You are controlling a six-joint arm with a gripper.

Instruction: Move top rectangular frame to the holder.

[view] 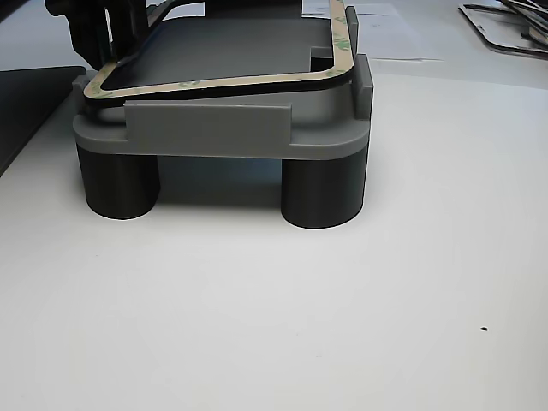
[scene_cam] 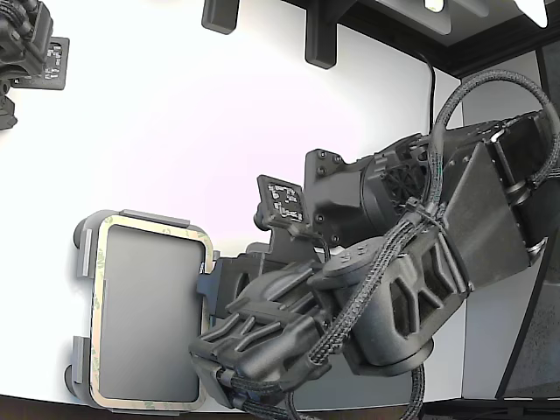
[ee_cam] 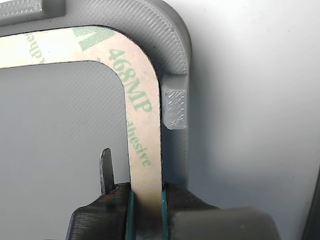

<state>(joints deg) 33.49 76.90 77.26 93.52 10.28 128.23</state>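
The top rectangular frame (scene_cam: pixel 149 226) is a thin tan ring with green print. It lies in the light grey holder (scene_cam: pixel 81 254) at the exterior view's lower left. My gripper (scene_cam: pixel 208 278) sits at the frame's side nearest the arm and is mostly hidden by the wrist. In the wrist view the gripper (ee_cam: pixel 147 200) is shut on the frame (ee_cam: pixel 142 100): both teal pads touch the strip's inner and outer edges, beside a holder (ee_cam: pixel 175 45) tab. The other view shows the frame (view: pixel 214 83) on top of the holder (view: pixel 214 128), with the gripper (view: pixel 107 34) at its left side.
A second black arm part (scene_cam: pixel 26 44) sits at the exterior view's top left, and black brackets (scene_cam: pixel 319 39) stand along the far edge. The holder stands on round dark feet (view: pixel 321 193). Loose thin frames (view: pixel 505 26) lie at the other view's far right.
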